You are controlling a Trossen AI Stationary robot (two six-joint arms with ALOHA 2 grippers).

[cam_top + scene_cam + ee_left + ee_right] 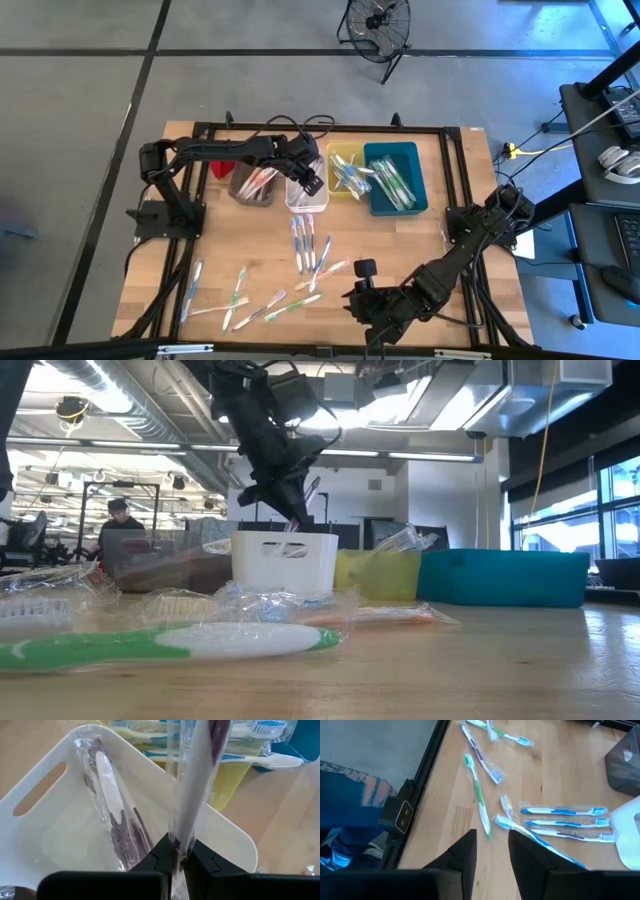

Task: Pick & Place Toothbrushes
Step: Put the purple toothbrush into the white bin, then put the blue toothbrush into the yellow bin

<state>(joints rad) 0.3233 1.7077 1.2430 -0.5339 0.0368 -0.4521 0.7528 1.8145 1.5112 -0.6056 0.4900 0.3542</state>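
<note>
My left gripper point(312, 185) hangs over the white bin point(306, 197) and is shut on a white-and-purple toothbrush point(192, 785) in a clear wrapper. Another wrapped white-and-purple toothbrush point(111, 815) lies on that bin's floor. Several toothbrushes lie flat on the wooden table, some side by side at the middle point(310, 245) and others scattered near the front left point(262, 302). My right gripper point(358, 292) stands open above the table's near edge. A green toothbrush point(477, 795) lies just beyond its fingers point(490, 855). My left gripper pinches the wrapped toothbrush near one end point(181, 837) between its two fingers. The fingers slant down from the table's left. The brush runs on past the fingertips along their line, lifted clear above the white bin's rim point(235, 830). Which end it has I cannot tell.
A grey bin point(252, 185), a yellow bin point(345, 168) and a teal bin point(396, 177) stand in a row with the white one, all holding toothbrushes. A small red object point(222, 168) lies left of the grey bin. A person's leg point(350, 815) shows beside the table's frame point(422, 780).
</note>
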